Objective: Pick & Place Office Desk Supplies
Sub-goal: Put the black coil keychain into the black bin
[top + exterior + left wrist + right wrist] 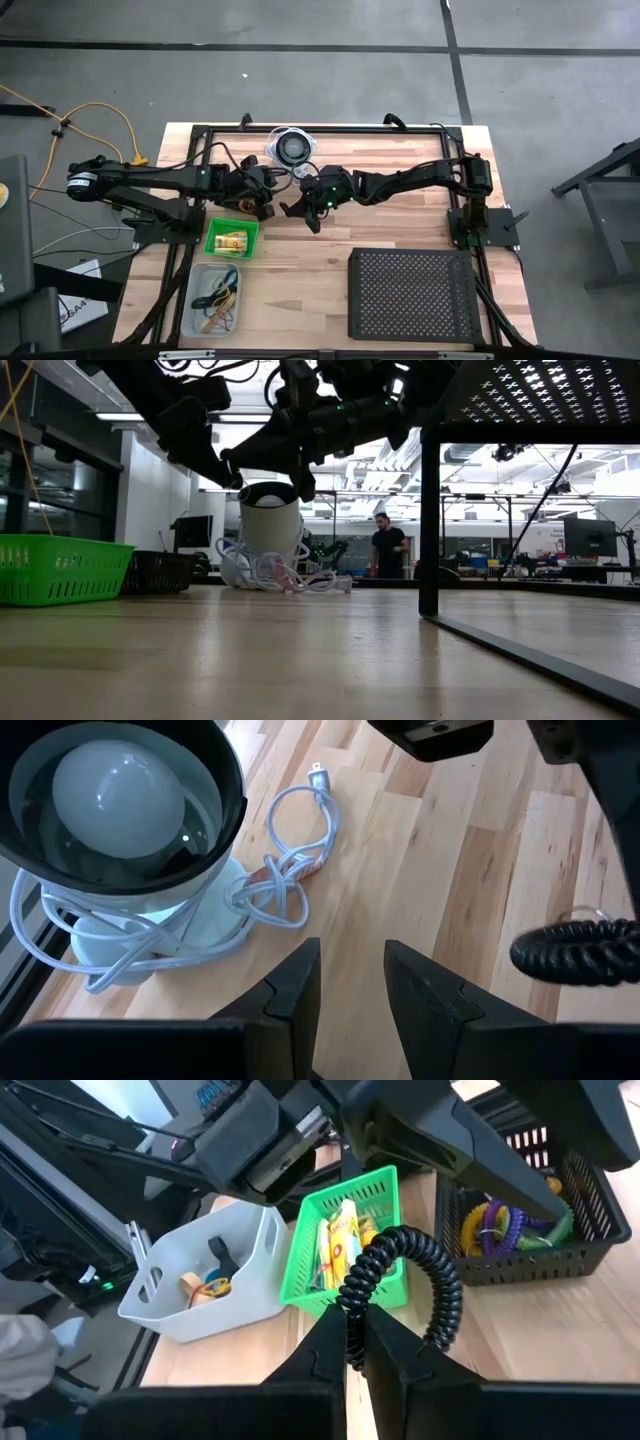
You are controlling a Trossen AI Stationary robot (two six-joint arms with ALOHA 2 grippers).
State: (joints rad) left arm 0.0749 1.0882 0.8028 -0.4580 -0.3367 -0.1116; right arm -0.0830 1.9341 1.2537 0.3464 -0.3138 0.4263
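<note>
Black coiled cord (400, 1275) pinched in right gripper (355, 1342) above bare wood table (300, 255)

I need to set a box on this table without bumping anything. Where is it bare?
Bare wood lies between the green basket and the black perforated tray, running to the front edge. Crowded: the back middle, where the lamp with its white cord and both grippers, left and right, gather.
</note>
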